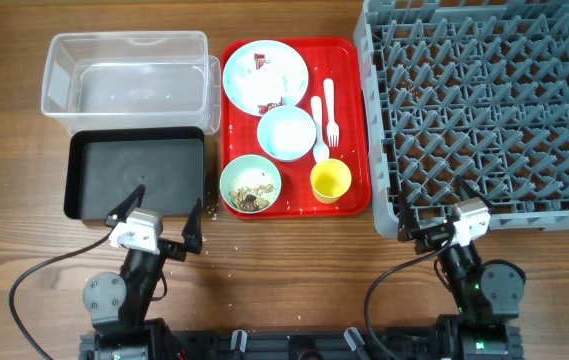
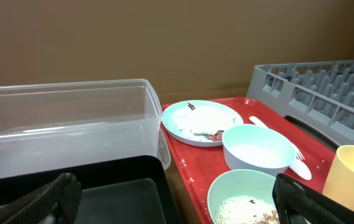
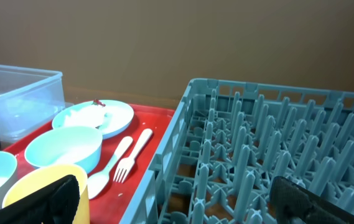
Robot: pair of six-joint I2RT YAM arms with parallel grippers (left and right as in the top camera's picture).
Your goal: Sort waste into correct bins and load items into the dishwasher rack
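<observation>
**Both end effectors released and empty at the near edge of the tabletop**

Your left end effector (image 1: 160, 214) hangs with its dark fingers spread wide, gripping nothing. It sits just over the near rim of the shallow black tray (image 1: 82, 178), a matte rectangle. The clear plastic tub (image 1: 129, 42) lies beyond that, touching the tray's far edge.

To its right, the glossy red serving tray (image 1: 356, 120) carries the dishes. The pale green bowl (image 1: 234, 172) is nearest to you and holds crumbly beige-and-brown scraps (image 1: 252, 192). The small yellow cup (image 1: 331, 181) stands beside it. Farther out sit the smooth pale blue bowl (image 1: 286, 132) and the round pale blue plate (image 1: 289, 62), which bears a red wrapper scrap (image 1: 260, 62). The white plastic spoon (image 1: 320, 148) and fork (image 1: 330, 105) lie side by side along the tray's right side.

Your right end effector (image 1: 432, 206) is also spread open and empty, at the near left corner of the grey peg-lattice rack (image 1: 484, 100). A few crumbs dot the wooden tabletop (image 1: 4, 200).
</observation>
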